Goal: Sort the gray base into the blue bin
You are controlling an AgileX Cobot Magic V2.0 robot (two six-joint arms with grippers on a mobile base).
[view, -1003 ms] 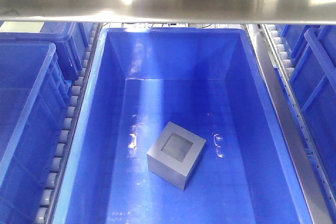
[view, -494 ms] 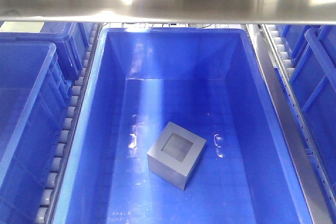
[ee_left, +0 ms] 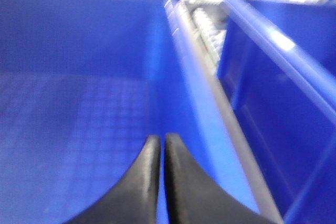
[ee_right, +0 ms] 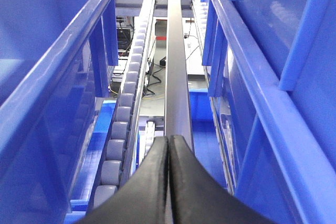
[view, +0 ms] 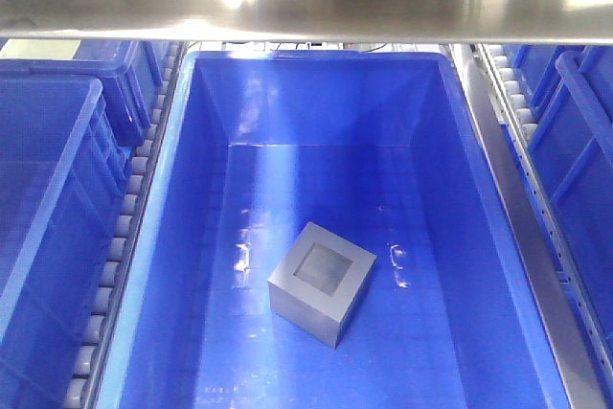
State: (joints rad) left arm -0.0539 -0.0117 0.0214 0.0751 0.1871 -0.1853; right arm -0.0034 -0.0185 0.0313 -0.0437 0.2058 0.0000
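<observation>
1. The gray base (view: pixel 321 283) sits on the floor of the blue bin (view: pixel 441 83), in the lower middle of the front view, slightly toward the near end and apart from every wall.
2. Its square recess faces up. The block is nearly cubic with no clear long axis; it is turned so its corners point diagonally, one toward the bottom of the frame and one toward the right.
3. No arm reaches into the front view; a shiny metal rail (view: pixel 306 7) crosses the top of that frame.
4. More blue totes stand at the left (view: pixel 43 189) and right (view: pixel 584 141) edges, with roller tracks (view: pixel 124 227) between them and the middle bin.
5. Left gripper (ee_left: pixel 160 145): at the bottom centre of its wrist view, the black jaws are pressed almost together with only a thin slit between them and nothing held. They hang over the textured floor of a blue tote, beside its right wall.
6. Right gripper (ee_right: pixel 168 142): the jaws meet tip to tip, empty, at the bottom centre of its view, pointing along a dark metal bar (ee_right: pixel 176 66) and a line of gray rollers (ee_right: pixel 126 114) between two blue totes.
</observation>
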